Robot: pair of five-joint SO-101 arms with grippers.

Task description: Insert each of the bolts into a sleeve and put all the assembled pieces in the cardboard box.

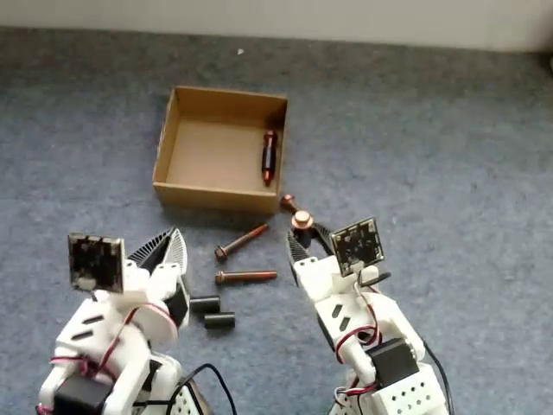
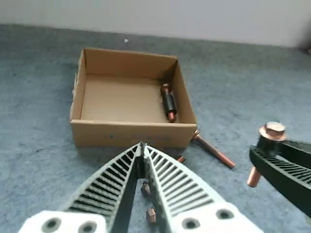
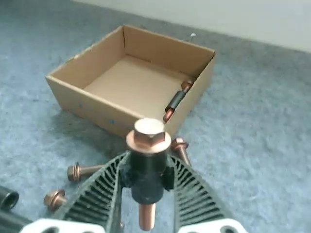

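Observation:
My right gripper [image 3: 146, 165] is shut on a black sleeve with a copper bolt [image 3: 148, 138] through it, held upright just in front of the cardboard box [image 1: 207, 195]. In the high view this gripper [image 1: 307, 233] carries the piece [image 1: 301, 220] near the box's front right corner. One assembled piece [image 1: 270, 157] lies inside the box against its right wall. My left gripper [image 1: 172, 239] is shut and holds nothing, left of the loose bolts; its tips [image 2: 142, 148] point toward the box's front wall [image 2: 131, 134]. Two bolts [image 1: 242, 241] [image 1: 246, 277] and two black sleeves [image 1: 205, 303] [image 1: 219, 321] lie between the arms.
A third loose bolt [image 1: 288, 203] lies against the box's front right corner, close under the held piece. The same bolt [image 2: 214, 153] lies on the grey carpet in the left wrist view. A pale wall edge runs behind the box.

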